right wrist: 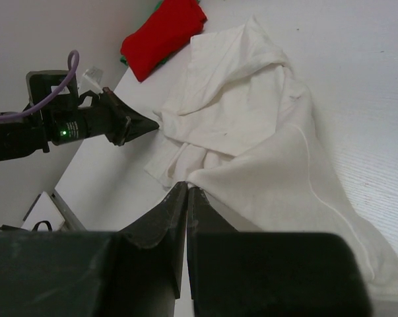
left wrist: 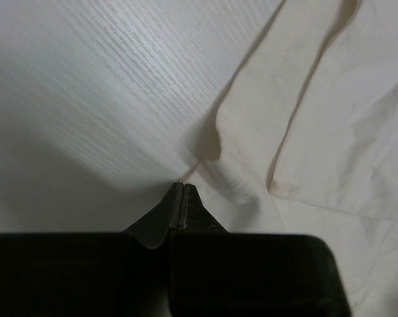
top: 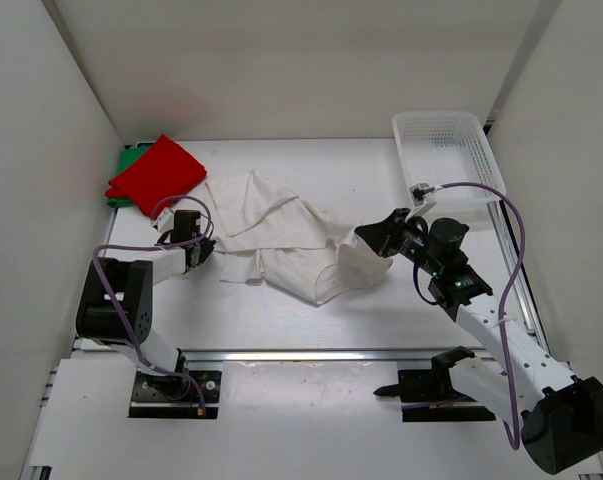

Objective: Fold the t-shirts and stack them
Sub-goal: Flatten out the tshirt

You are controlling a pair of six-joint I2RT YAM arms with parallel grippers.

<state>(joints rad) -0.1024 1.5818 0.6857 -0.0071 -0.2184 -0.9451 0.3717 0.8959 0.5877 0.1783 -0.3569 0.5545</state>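
Both my hands are pinched onto the white t-shirt, which lies crumpled and spread across the middle of the surface. My left hand sits low at the shirt's left edge. In the left wrist view, its fingers are pressed flat together on a small pucker of the cloth that runs right up to their tips. From the right wrist camera I can see that hand pointing into the same edge.

My right hand is at the shirt's right end, jaws closed narrow on the fabric. The cloth rises from the surface in a loose ridge to my fingertips.

The red t-shirt lies folded in the far left corner, on top of the green t-shirt, of which only a strip shows at the far left side. A white mesh basket stands at the far right, well apart from the shirts.
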